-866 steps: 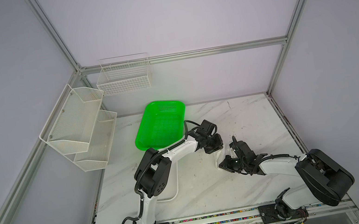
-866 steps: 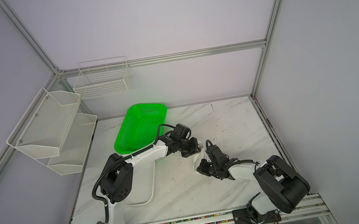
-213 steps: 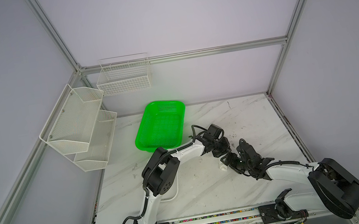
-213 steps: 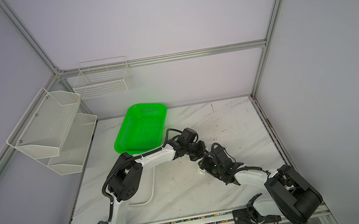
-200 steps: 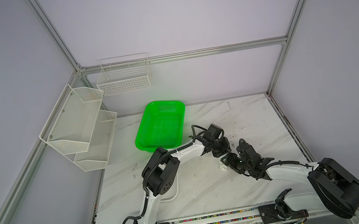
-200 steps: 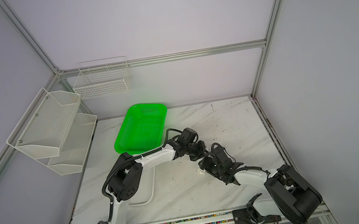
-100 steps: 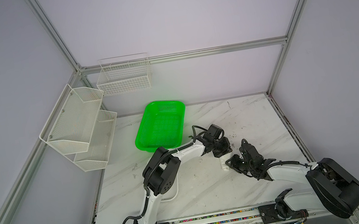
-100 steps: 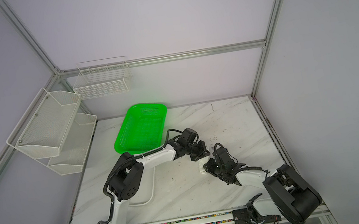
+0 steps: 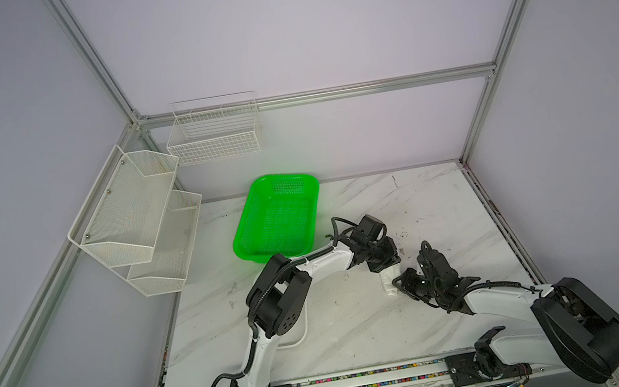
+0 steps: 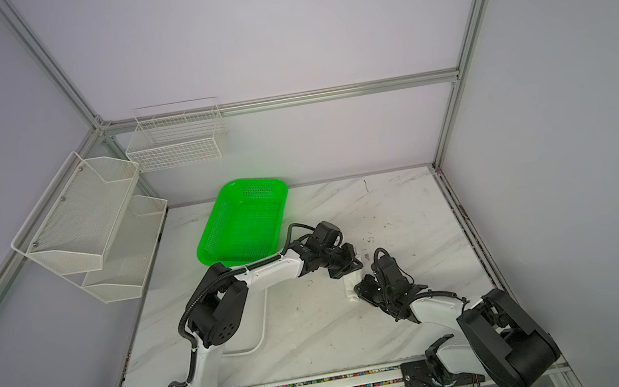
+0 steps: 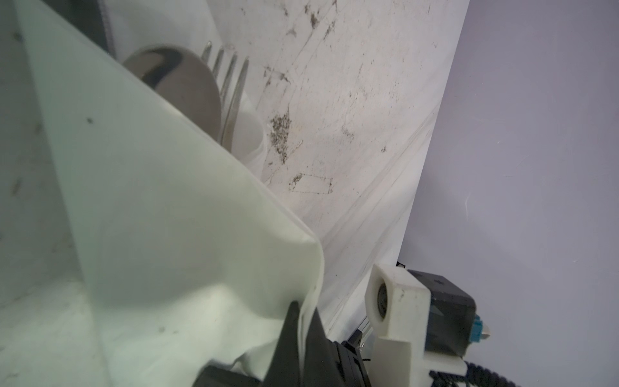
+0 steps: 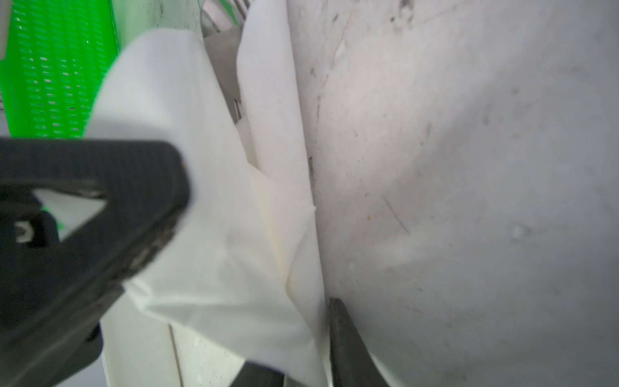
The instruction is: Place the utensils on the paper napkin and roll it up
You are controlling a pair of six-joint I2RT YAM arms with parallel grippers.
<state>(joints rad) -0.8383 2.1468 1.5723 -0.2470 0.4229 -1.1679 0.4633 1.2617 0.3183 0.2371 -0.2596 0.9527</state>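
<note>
Left gripper [image 11: 303, 305] pinches and partly open right gripper [image 12: 258, 241] straddles paper napkin [image 9: 388, 281] on scuffed marble table [image 9: 363, 331] between lilac walls [image 9: 295, 36].

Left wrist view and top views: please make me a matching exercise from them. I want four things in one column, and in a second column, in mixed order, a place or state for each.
Things
1. green basket
2. paper napkin
3. fork
4. left claw

Places or states
A. shut on an edge of the napkin
B. white, folded over part of the spoon
C. on the marble table, with nothing in it
D. tines stick out past the napkin

Pairs: 1-C, 2-B, 3-D, 4-A
</note>
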